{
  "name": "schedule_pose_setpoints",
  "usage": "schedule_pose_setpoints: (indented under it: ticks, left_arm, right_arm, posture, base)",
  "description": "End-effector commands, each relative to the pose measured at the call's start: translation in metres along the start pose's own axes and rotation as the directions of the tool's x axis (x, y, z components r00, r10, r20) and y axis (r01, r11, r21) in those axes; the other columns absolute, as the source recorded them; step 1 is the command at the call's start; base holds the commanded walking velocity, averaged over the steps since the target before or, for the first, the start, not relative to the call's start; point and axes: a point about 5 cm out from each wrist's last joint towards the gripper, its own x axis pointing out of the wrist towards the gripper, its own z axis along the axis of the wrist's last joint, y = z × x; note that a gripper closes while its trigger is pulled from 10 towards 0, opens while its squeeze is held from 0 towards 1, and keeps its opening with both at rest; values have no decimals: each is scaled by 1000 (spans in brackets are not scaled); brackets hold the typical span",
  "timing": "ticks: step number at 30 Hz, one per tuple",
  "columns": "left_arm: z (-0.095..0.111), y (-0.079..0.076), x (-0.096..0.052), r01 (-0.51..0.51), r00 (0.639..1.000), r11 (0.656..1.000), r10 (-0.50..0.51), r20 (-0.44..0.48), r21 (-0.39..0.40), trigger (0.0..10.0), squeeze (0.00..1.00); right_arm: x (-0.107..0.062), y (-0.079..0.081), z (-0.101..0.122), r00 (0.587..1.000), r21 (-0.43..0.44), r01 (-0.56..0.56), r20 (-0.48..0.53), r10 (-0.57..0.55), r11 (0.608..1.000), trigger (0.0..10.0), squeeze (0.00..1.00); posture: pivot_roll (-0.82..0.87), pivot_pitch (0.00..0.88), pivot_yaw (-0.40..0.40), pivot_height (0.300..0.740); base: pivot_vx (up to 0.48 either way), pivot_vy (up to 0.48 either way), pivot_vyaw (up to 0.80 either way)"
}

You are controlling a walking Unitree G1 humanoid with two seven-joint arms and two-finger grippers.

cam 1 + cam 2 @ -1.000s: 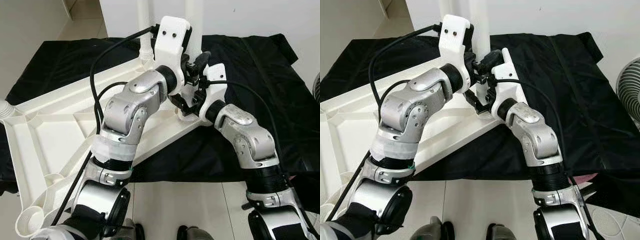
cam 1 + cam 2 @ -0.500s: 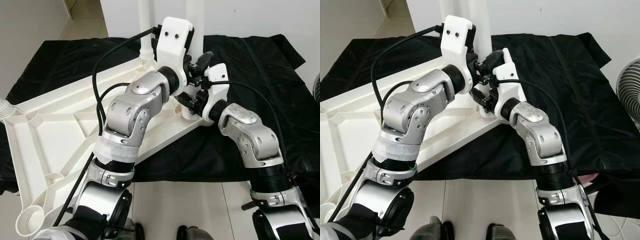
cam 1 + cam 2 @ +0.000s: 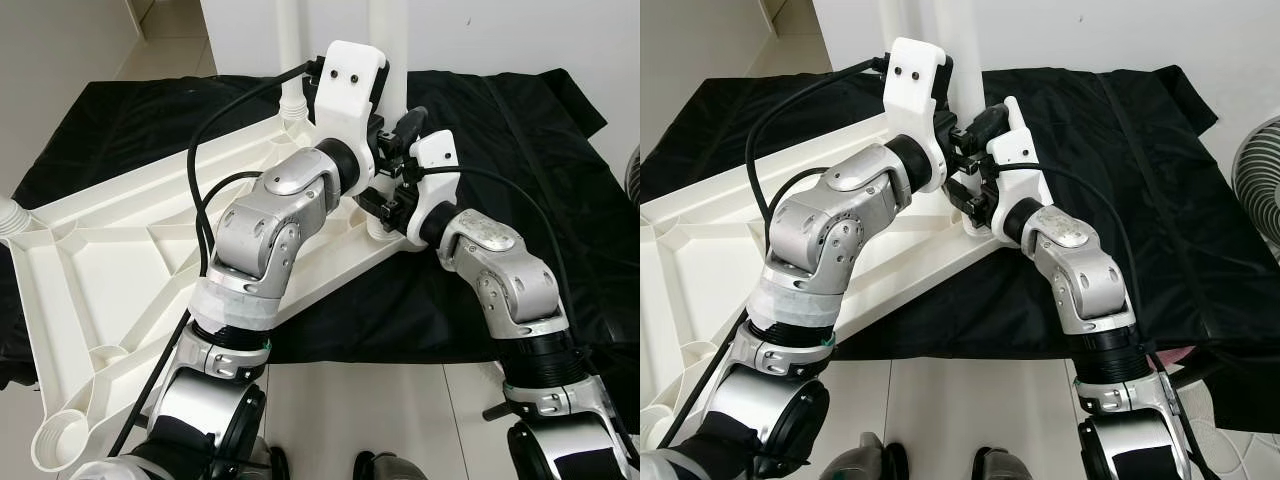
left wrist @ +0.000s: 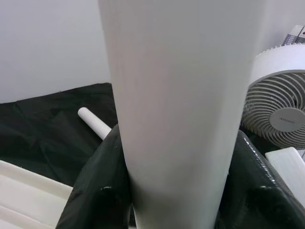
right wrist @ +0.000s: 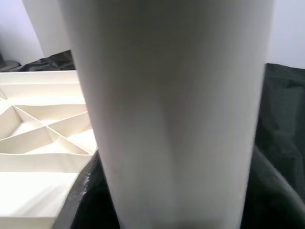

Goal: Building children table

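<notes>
The white plastic tabletop (image 3: 100, 260) lies upside down on a black cloth (image 3: 520, 130). A white table leg (image 3: 388, 40) stands upright in the far right corner socket. My left gripper (image 3: 376, 135) is shut on this leg well above the socket, its black fingers (image 4: 100, 191) pressing both sides. My right gripper (image 3: 385, 195) is shut on the same leg (image 5: 167, 95) a little lower, from the right. A second leg (image 3: 288, 40) stands in the neighbouring far socket.
An empty round socket (image 3: 58, 440) sits at the tabletop's near left corner, and a leg's ribbed base stands in the one at the left edge. A loose white leg (image 4: 95, 121) lies on the cloth beyond. A white fan (image 3: 1255, 165) stands to the right. A white wall rises behind.
Both arms have stayed almost still on the leg. The right wrist has stayed at the same height. The leg and tabletop have stayed in place.
</notes>
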Motion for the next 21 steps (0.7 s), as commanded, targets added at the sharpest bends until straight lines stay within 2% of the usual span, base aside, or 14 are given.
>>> schedule_pose_setpoints:
  ticks: [1,3,4,5,19,20,21]
  left_arm:
    - [-6,-30,7,130,991,991,-130,-35,12,10000,0]
    - [-6,-31,7,131,991,991,-131,-34,15,10000,0]
    - [-6,-31,7,131,991,991,-130,-32,16,10000,0]
    - [-6,-31,6,131,991,991,-130,-31,15,10000,0]
    - [-6,-32,7,129,991,991,-128,-28,21,10000,0]
    - [-6,-32,7,129,991,991,-128,-29,22,10000,0]
    - [-7,-32,7,129,991,991,-128,-30,23,10000,0]
  right_arm:
    - [6,11,7,999,-26,-35,14,35,999,10000,1000]
    - [6,10,8,999,-29,-30,17,30,999,10000,1000]
    - [6,10,8,999,-28,-30,15,30,999,10000,639]
    - [6,10,9,999,-32,-29,15,30,999,10000,0]
    - [5,14,20,996,-46,-68,47,70,997,9922,0]
    - [5,14,20,996,-51,-70,50,72,996,4196,0]
    - [5,14,20,996,-51,-72,50,74,996,0,0]
  posture:
    - [-109,93,33,740]
    - [-110,87,33,740]
    - [-110,88,31,740]
    - [-110,88,31,740]
    - [-108,89,27,740]
    - [-108,89,27,740]
    - [-108,89,27,740]
  base:
    - [0,0,0]
    - [0,0,0]
    - [0,0,0]
    - [0,0,0]
    - [0,0,0]
    - [0,0,0]
    - [0,0,0]
